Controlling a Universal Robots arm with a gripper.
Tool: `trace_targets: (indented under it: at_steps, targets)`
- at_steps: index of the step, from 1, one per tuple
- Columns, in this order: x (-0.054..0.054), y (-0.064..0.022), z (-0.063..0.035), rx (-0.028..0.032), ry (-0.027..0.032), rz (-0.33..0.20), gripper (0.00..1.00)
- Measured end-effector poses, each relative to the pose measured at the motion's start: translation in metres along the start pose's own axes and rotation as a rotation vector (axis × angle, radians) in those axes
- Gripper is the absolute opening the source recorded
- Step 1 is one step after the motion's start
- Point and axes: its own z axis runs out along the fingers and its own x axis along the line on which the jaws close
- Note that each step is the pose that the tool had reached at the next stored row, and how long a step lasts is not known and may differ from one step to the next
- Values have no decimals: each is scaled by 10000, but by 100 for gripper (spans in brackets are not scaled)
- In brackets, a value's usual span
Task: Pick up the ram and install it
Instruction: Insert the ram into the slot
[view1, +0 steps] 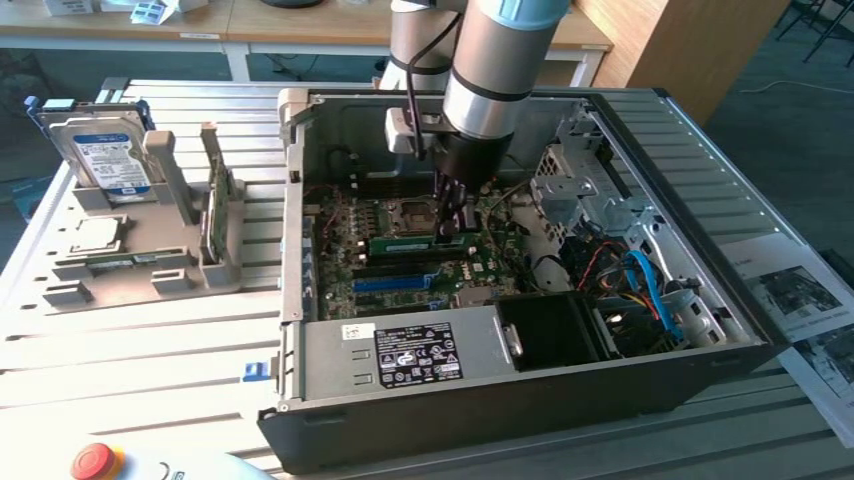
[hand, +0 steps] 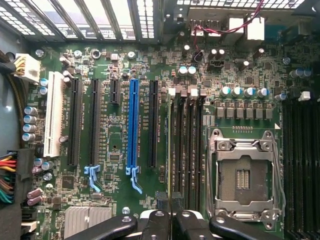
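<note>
So from the exterior view, the grey-and-blue robot arm is reaching straight down into the open black desktop computer case. Its gripper sits right on the top edge of the ram, the long thin green stick with the pale label. The stick lies along the memory slots just beside the empty silver processor socket. Can't tell if it's fully seated or just resting in the slot. That view also gets the stuff outside the case: a grey plastic holder on the exterior view's left, holding the boxy silver hard drive with a blue-and-white label and the small square silver processor chip. The wrist view gives you the close-up of the green motherboard, the long blue expansion slot and the socket. There the black fingers are pressed nearly together, pinching the stick edge-on over the dark memory slots.
</note>
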Motion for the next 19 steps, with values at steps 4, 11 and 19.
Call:
trace_targets:
  at_steps: [4,11,19]
  targets:
    - [0,0,4,0,-1,13,12]
    - [-1,-1,8,12,-6,75,12]
    - [-2,-2,26,12,-3,75,12]
